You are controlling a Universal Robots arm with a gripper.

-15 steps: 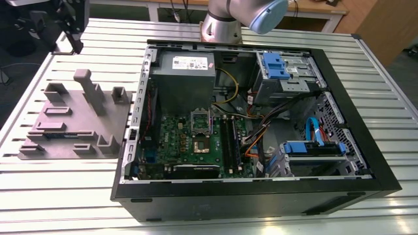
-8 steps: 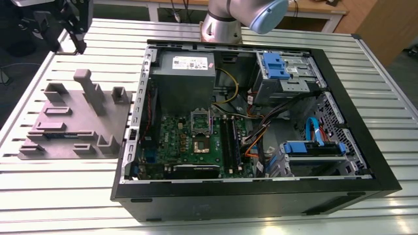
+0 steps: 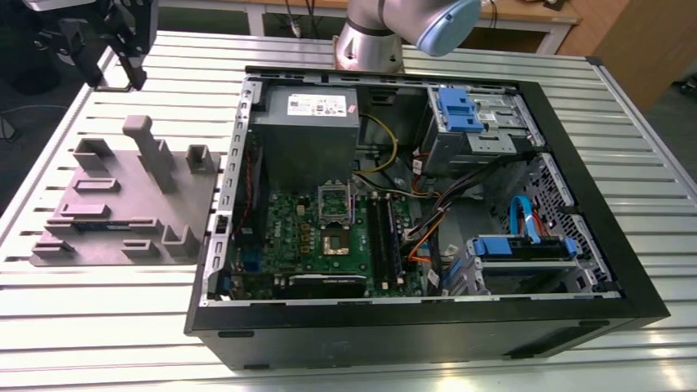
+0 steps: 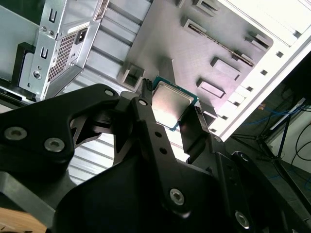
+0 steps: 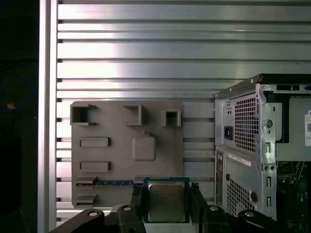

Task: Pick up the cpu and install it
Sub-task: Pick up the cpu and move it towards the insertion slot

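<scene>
In both wrist views the cpu point(image 5: 166, 200) point(image 4: 171, 103), a small square chip with a shiny metal top and a thin green rim, sits between my black fingers point(image 5: 137, 199). My gripper point(image 5: 166, 204) point(image 4: 171, 116) is shut on it by two opposite edges. It hangs high above the grey fixture plate point(image 5: 126, 145) point(image 4: 204, 53), beside the computer case. In the exterior view my gripper point(image 3: 114, 69) is at the far left, above the table's back corner. The open motherboard socket point(image 3: 332, 242) lies inside the case, well away from my gripper.
The open black computer case point(image 3: 610, 245) holds a grey power supply point(image 3: 305, 122), blue drive bays point(image 3: 468, 110) and loose cables point(image 3: 436, 220). The grey fixture plate point(image 3: 120, 204) with raised posts lies on the slatted metal table point(image 3: 109, 327). The arm's base point(image 3: 370, 41) stands behind the case.
</scene>
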